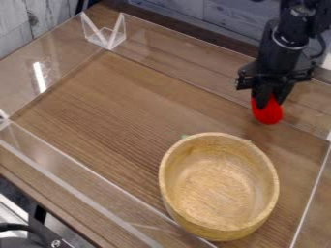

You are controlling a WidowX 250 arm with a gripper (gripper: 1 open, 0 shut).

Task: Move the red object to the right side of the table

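The black gripper [270, 100] points straight down over the far right part of the table [116, 107], its jaws closed tight on the top of the red object [268, 111], a small rounded bright red toy. The toy hangs from the fingers just above the wood-grain surface, or possibly touching it; the picture does not settle which. It sits beyond the wooden bowl [219, 184], toward the back right corner, near the clear wall along the back edge and well apart from the bowl's rim. The bowl stands upright on the near right part of the table. A small clear folded stand [104, 31] sits at the far left corner, far from the bowl and the toy.
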